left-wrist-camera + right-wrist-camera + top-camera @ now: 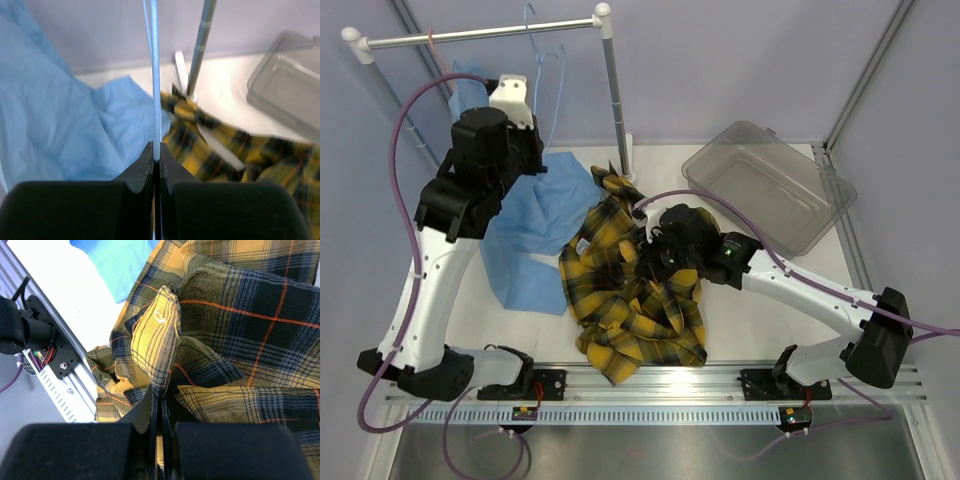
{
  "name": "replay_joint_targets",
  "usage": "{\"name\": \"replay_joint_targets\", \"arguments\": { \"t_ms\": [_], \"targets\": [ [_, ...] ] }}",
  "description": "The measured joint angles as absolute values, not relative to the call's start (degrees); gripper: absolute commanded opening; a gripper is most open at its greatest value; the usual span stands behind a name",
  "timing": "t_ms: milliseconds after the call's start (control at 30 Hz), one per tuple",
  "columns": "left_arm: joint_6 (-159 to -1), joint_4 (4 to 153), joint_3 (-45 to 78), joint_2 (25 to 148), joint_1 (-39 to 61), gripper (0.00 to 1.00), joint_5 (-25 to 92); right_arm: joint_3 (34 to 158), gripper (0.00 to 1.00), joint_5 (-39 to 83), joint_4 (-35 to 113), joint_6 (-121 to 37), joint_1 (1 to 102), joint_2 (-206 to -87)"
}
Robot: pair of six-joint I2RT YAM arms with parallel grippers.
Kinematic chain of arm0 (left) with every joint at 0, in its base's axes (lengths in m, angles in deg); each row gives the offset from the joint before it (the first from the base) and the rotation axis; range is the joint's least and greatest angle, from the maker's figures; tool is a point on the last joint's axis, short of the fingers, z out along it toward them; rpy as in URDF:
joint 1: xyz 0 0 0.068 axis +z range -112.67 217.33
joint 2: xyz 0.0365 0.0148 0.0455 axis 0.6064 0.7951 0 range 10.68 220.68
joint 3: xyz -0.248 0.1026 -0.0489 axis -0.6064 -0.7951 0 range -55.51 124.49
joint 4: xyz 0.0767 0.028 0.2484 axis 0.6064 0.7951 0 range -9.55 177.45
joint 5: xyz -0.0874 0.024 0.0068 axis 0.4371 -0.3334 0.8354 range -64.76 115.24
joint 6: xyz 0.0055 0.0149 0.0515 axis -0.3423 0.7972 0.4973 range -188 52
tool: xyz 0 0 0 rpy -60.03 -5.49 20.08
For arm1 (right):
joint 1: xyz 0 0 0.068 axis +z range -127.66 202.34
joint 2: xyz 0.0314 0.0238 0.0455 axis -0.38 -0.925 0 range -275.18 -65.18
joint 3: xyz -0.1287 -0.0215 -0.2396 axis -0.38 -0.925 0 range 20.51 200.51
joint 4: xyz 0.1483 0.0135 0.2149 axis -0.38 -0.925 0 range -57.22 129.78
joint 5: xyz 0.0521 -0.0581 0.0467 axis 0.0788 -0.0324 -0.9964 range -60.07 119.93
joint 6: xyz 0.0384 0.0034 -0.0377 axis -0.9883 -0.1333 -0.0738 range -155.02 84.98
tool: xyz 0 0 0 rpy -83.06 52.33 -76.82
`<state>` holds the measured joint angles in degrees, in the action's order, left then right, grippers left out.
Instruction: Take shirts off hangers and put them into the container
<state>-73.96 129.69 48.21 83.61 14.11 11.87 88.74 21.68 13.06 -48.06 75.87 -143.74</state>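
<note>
Plaid shirt (235, 340) is pinched in the right hand (160, 401), light blue hanger (155, 75) clamped in the left hand (156, 156)

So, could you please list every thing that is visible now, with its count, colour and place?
plaid shirt: one, yellow and black, crumpled at table centre
plain shirt: one, light blue, left of the plaid shirt
blue hanger: one, light blue, on the rail
red hanger: one, red, rail's left end, mostly hidden
clothes rail: one, silver, at back
bin: one, clear grey, back right, empty
table: one, white
left claw: black, shut on the blue hanger
right claw: black, shut on the plaid shirt
</note>
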Motion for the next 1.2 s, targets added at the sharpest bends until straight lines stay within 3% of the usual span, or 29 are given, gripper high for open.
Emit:
{"name": "replay_joint_targets", "arguments": {
  "t_ms": [300, 1067, 1100, 1133, 1200],
  "targets": [
    [-72.60, 124.00, 59.90, 96.79, 23.53, 0.00, 23.50, 86.79, 0.00, 20.87, 13.78, -47.62, 75.87, -144.14],
    [-73.04, 121.29, 53.87, 103.46, 26.81, 0.01, 30.67, 84.96, 0.00, 21.43, 13.83, -48.28, 75.87, -144.14],
    [-73.06, 121.14, 53.43, 103.46, 26.89, 0.04, 30.69, 84.87, 0.01, 21.43, 13.80, -48.37, 75.87, -144.14],
    [-73.13, 120.99, 53.04, 103.46, 26.96, 0.17, 30.71, 84.80, 0.02, 21.43, 13.80, -48.52, 75.87, -144.12],
    [-73.67, 120.86, 52.58, 103.39, 27.00, 0.31, 30.84, 84.67, 0.02, 21.50, 13.83, -48.76, 75.87, -144.12]
  ]
}}
